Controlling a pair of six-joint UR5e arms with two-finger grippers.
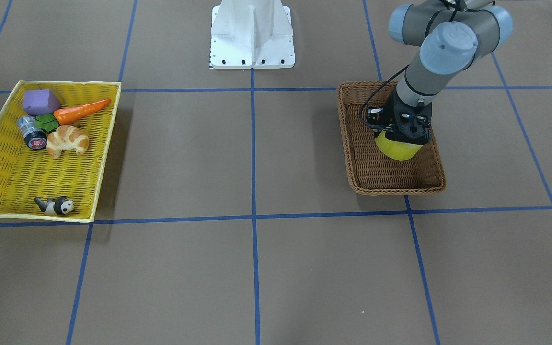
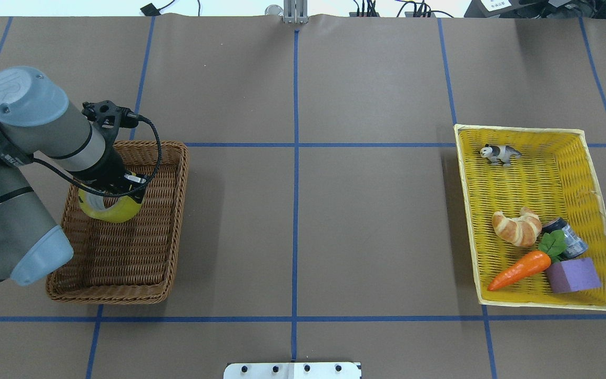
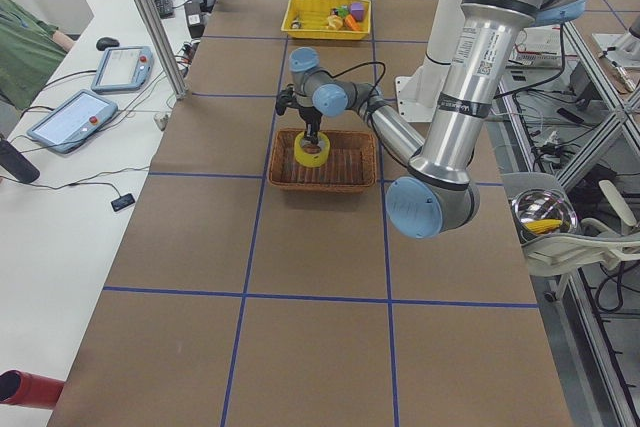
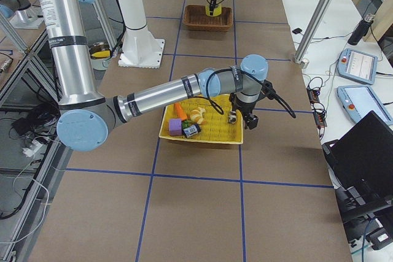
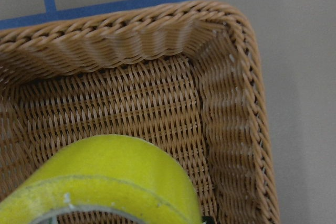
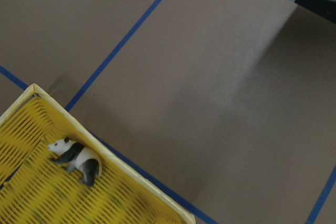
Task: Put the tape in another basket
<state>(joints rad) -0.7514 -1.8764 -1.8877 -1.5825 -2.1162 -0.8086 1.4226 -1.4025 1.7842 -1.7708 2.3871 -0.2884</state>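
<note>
The yellow-green tape [image 1: 398, 147] is held by my left gripper [image 1: 403, 132], which is partly open on it from above. The roll hangs inside the brown wicker basket [image 1: 396, 188], in the half farther from the robot's base. The overhead view shows the tape [image 2: 111, 208] under the gripper [image 2: 116, 184], over the basket [image 2: 108, 295]. The left wrist view shows the roll [image 5: 105, 177] close above the basket's woven floor [image 5: 131, 98]; I cannot tell if it touches. My right gripper [image 4: 245, 121] hovers at the yellow tray's outer edge; it is open.
The shallow yellow tray [image 2: 587, 158] holds a croissant [image 2: 516, 226], a carrot [image 2: 518, 268], a purple block [image 2: 574, 275], a small silver-black cylinder [image 2: 568, 239] and a toy panda [image 2: 500, 153]. The white robot base [image 1: 252, 33] stands mid-table.
</note>
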